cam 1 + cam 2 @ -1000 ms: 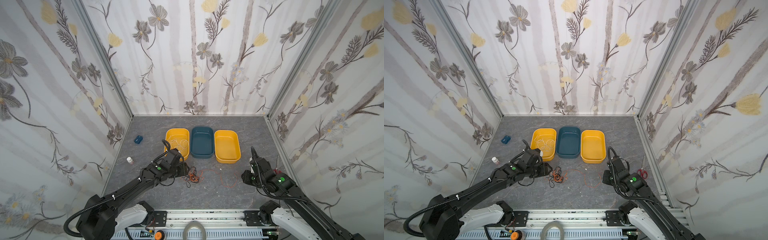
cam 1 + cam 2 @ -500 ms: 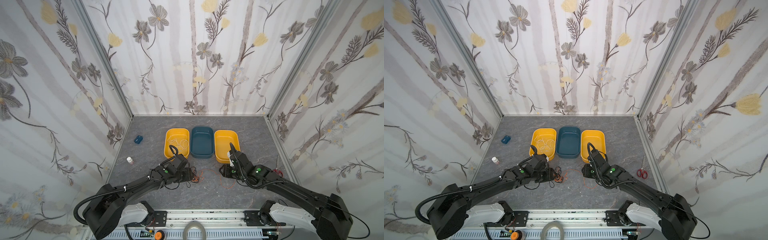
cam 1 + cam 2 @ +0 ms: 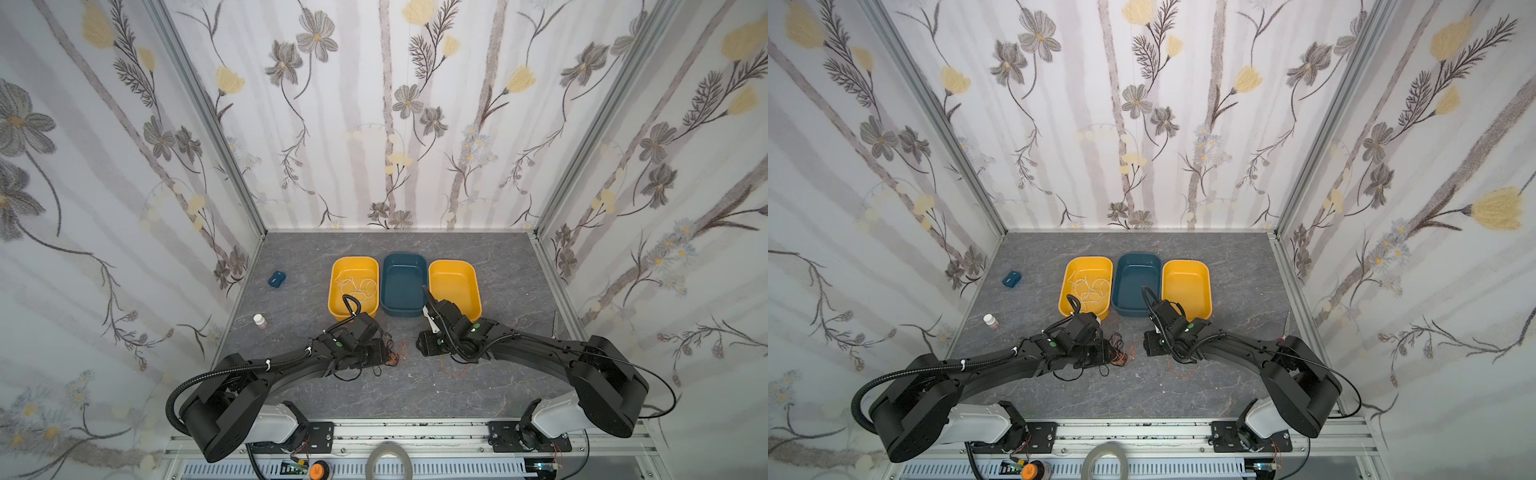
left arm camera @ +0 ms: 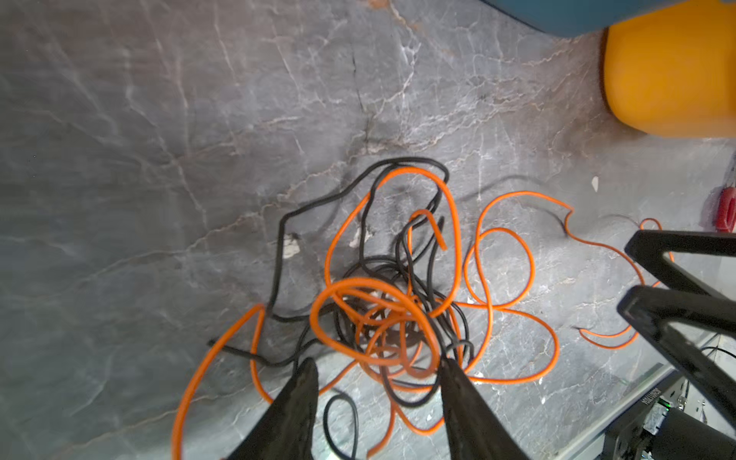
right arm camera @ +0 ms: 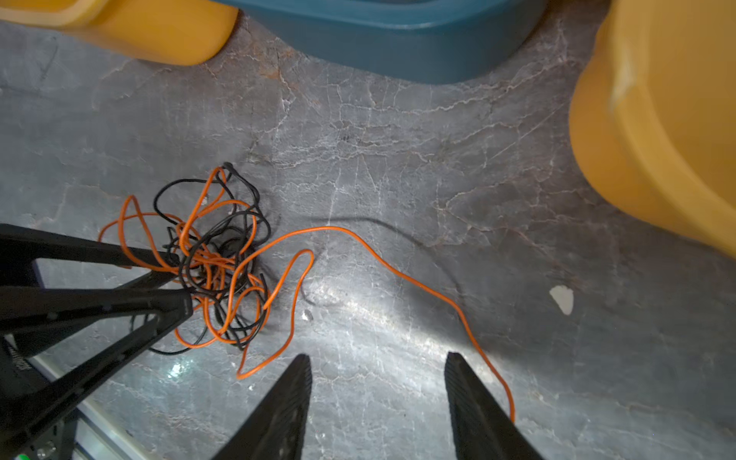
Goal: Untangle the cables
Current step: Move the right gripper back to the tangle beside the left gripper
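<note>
A tangle of thin orange and black cables (image 4: 390, 318) lies on the grey marbled tabletop (image 3: 415, 386), around the middle, just on the near side of the left yellow plastic tub (image 3: 353, 262) and the dark teal plastic tub (image 3: 405, 309). The left gripper (image 4: 378, 363) reaches into it from the left, black fingers spread. The knot sits between the fingertips and is not pinched. A single orange strand (image 5: 398, 271) trails out of the tangle to the right across bare table and passes just outside one finger of the right gripper (image 5: 377, 357). That gripper's fingers are also spread, with only tabletop between them. The two grippers face each other with the tangle between them. A thin white cable (image 3: 358, 286) lies loosely coiled inside the left yellow tub. Well off to the left are a small blue block (image 3: 277, 279) and a small white bottle (image 3: 259, 320)
</note>
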`<state>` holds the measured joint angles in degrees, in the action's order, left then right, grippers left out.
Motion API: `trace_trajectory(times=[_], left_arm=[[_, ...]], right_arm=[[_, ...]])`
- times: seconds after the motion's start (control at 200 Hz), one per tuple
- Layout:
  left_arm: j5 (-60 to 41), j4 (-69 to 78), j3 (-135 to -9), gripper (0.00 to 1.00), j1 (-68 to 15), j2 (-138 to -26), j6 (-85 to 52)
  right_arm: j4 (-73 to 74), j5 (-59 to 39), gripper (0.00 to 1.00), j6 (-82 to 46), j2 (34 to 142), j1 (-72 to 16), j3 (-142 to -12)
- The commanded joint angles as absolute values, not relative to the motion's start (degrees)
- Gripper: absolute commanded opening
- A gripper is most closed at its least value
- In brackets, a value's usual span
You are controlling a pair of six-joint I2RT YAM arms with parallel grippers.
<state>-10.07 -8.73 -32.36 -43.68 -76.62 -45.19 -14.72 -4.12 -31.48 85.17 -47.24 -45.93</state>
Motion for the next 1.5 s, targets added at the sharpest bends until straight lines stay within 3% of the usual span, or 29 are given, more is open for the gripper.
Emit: trace_trajectory(times=[0.0, 0.555, 0.889, 1.039, 1.284, 1.499], left_arm=[[-9.33, -6.98, -32.70, 0.52, -43.67, -77.04, -45.62], [-9.05, -7.29, -33.46, 0.51, -43.68, -78.49, -45.79], [-8.27, -7.03, -34.00, 0.49, -43.67, -79.40, -45.88], [-6.38, -7.36, -34.04, 0.39, -43.60, -79.68, -46.14], [-4.77, -8.04, -33.95, 0.23, -42.65, -79.52, -46.32], [-2.92, -11.20, -32.94, 0.15, -40.85, -75.39, -46.54]], right_arm=[[-14.69, -3.51, 0.56, -24.72, 87.00, -47.29, -46.96], [-15.10, 0.00, 0.42, -16.88, 97.80, -47.33, -51.52], [-14.08, 0.76, 0.08, -17.30, 96.34, -48.23, -50.64], [-13.32, 2.32, 0.00, -18.60, 92.48, -48.66, -48.71], [-16.27, 7.47, 0.00, -20.47, 82.64, -48.70, -46.00], [-22.07, 13.87, 0.00, -22.14, 76.35, -48.52, -45.10]])
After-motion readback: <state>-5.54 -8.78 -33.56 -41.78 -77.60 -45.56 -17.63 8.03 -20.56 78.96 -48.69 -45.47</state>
